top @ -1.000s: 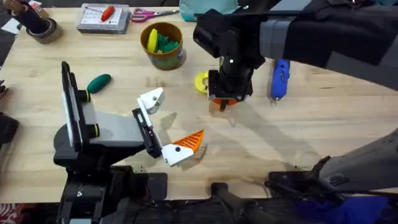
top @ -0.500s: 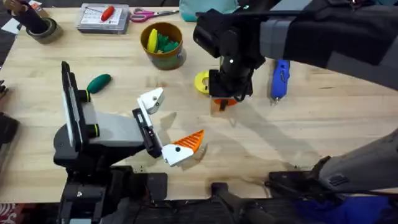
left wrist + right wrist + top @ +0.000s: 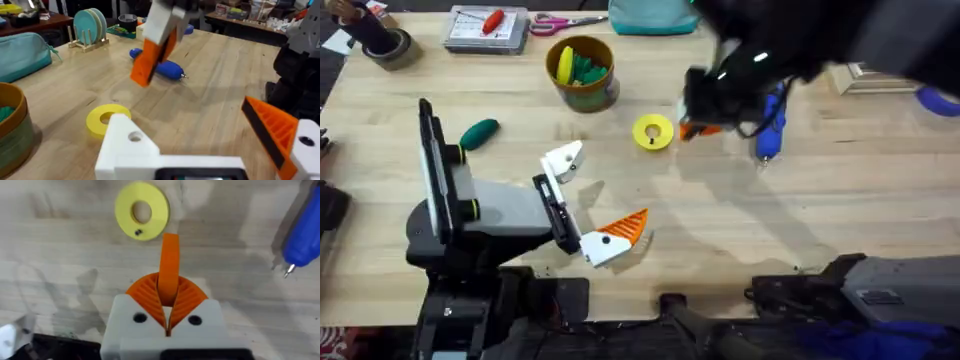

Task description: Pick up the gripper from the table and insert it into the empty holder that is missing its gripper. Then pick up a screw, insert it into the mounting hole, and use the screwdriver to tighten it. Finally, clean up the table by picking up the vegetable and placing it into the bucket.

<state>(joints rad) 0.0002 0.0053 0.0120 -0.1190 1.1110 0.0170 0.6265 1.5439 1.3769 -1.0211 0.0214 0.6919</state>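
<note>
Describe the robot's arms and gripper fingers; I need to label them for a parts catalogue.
Both arms are black and grey. The left gripper has white plastic finger mounts with round screw holes: one bare, one with an orange ribbed triangular tip. The right gripper has white mounts and orange ribbed pads.

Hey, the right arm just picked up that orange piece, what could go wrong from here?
The right end effector pinches only one end of the gripper, so it may twist or slip out on the way to the holder.

The piece hangs beside the yellow ring and near the screwdriver; dropped, it may land on or bounce off them.

Carried tilted, it may jam at the bare mount.
</note>
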